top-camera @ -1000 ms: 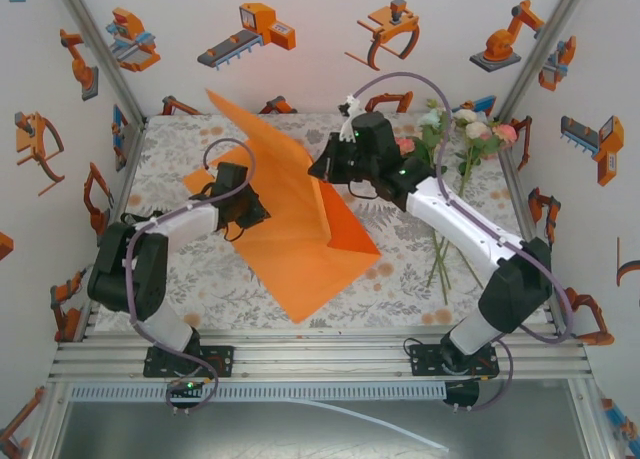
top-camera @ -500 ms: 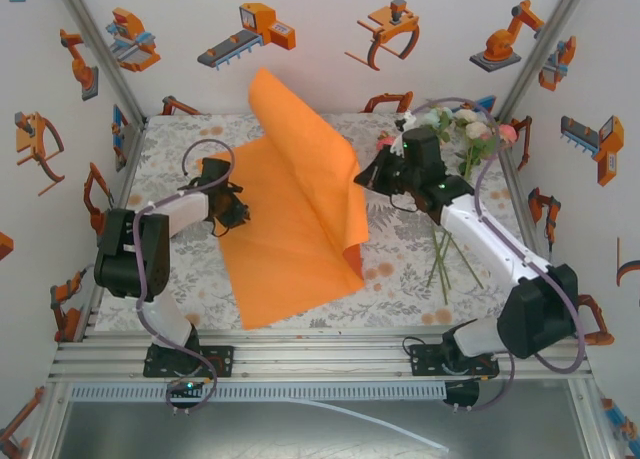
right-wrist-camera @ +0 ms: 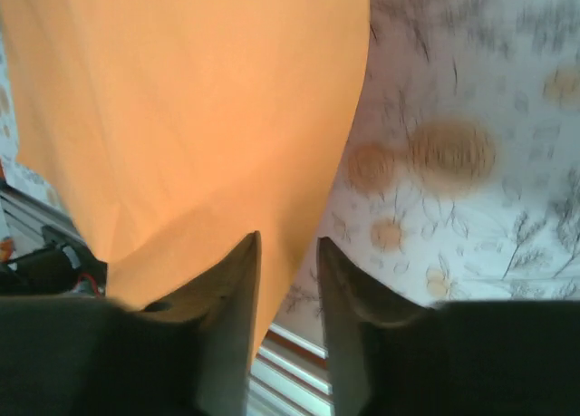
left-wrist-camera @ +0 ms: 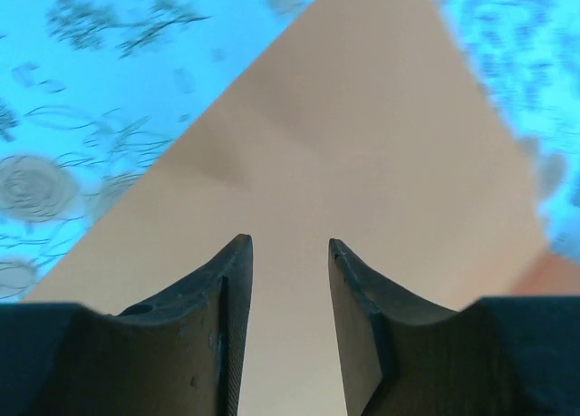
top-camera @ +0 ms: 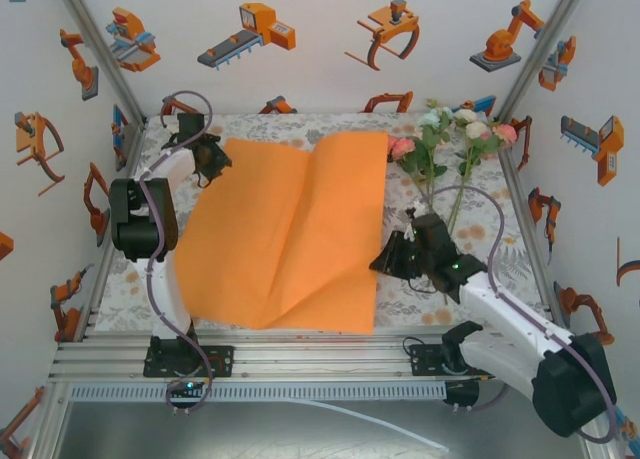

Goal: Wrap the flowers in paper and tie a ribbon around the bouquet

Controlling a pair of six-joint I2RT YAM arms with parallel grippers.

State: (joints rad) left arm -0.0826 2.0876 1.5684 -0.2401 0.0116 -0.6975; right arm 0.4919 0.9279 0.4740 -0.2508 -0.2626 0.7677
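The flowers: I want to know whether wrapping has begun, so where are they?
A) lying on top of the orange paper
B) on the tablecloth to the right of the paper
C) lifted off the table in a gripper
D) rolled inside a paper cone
B: the top view shows the flowers lying on the tablecloth at the far right, beside the spread-out orange paper and not on it.

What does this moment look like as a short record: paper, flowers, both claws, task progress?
paper: orange, spread open on the table, soft ridge down its middle
flowers: lying at the far right, beside the paper's edge, not on it
left claw: open, over the paper's far left corner
right claw: open, at the paper's near right corner
progress: wrapping not yet begun
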